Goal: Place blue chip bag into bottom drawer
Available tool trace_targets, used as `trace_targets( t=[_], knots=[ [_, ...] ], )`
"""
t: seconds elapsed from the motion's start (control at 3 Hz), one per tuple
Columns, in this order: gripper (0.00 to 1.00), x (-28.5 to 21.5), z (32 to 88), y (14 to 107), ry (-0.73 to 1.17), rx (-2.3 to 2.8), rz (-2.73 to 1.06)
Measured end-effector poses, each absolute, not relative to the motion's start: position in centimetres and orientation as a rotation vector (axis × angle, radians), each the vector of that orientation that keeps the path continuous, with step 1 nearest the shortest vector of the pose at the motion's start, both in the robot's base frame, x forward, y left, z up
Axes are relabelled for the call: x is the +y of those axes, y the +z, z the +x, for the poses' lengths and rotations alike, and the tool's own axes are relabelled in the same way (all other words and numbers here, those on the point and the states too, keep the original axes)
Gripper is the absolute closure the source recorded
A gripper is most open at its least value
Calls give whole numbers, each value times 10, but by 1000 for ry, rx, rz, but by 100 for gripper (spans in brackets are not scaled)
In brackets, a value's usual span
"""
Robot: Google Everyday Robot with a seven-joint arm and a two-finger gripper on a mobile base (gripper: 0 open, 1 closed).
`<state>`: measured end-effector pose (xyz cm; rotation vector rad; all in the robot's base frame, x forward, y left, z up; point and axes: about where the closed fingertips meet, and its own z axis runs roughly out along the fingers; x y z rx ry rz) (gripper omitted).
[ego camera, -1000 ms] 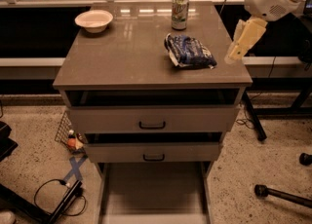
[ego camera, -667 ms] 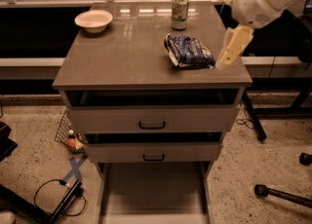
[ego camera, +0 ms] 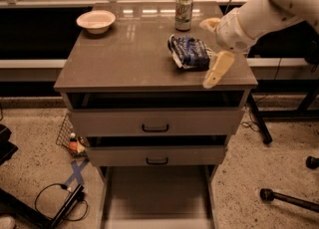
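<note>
In the camera view, our gripper (ego camera: 213, 45) hangs over the right edge of the counter (ego camera: 124, 63), jaws wide and holding nothing, just beside the blue chip bag (ego camera: 188, 52) lying there. We see a soda can (ego camera: 183, 12) behind the bag and a bowl (ego camera: 96, 21) far left. The bottom drawer (ego camera: 157, 193) stands pulled out under the two upper drawers (ego camera: 155, 122).

cream tool (ego camera: 205, 54) at right end of white-marked blue chip bag (ego camera: 189, 51).

the gripper (ego camera: 208, 54) has moved left and lower, now just beside the blue chip bag (ego camera: 188, 51)
</note>
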<state>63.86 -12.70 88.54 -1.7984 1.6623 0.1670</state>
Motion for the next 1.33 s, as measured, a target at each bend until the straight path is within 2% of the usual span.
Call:
trace_targets(
  t=[0.67, 1.0, 1.33],
  knots=[
    [0, -110, 672, 868, 202, 1625, -1835],
    [16, -99, 691, 861, 228, 1597, -1835],
    [47, -96, 692, 858, 235, 1596, -1838]
  ],
)
